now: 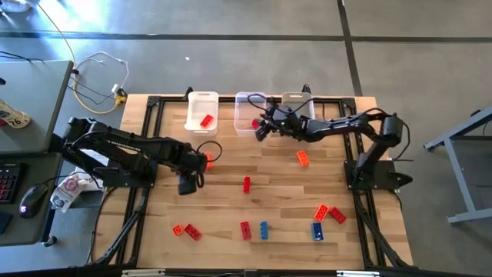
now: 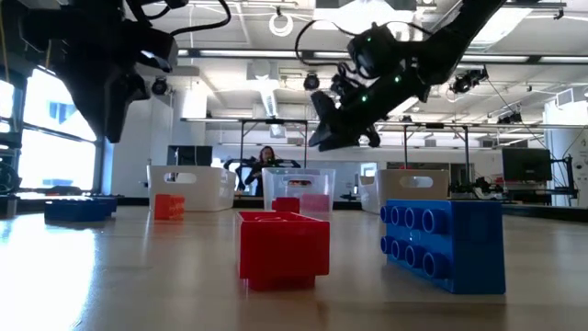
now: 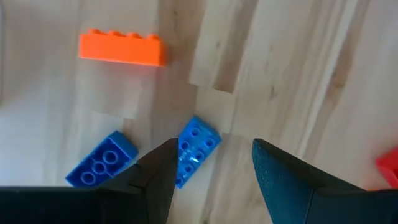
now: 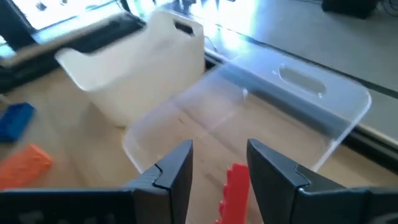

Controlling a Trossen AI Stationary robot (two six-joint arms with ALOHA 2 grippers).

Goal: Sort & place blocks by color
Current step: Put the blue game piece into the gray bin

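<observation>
The step in hand is judged to be a drop-off: the right gripper (image 1: pixel 264 128) is held over the middle translucent white rectangular plastic bin (image 1: pixel 240 98) at the far edge of the wooden table (image 1: pixel 277 196). Its fingers are spread apart and grip nothing; a small red plastic brick (image 4: pixel 235 193) is seen below them, inside that bin. The next move is judged to call for withdrawal and selection of another loose brick.

The left gripper (image 1: pixel 187 183) is poised near the table's left edge, fingers wide and empty, above two small blue plastic bricks (image 3: pixel 198 149) and beside an orange plastic brick (image 3: pixel 122 48). A descent onto one blue brick is judged likely.

The left white plastic bin (image 1: pixel 203 98) holds one red brick (image 1: pixel 206 121). The contents of the right translucent bin (image 1: pixel 295 98) cannot be told. Most of the remaining orange, red and blue bricks (image 1: pixel 244 229) lie scattered toward the near edge.
</observation>
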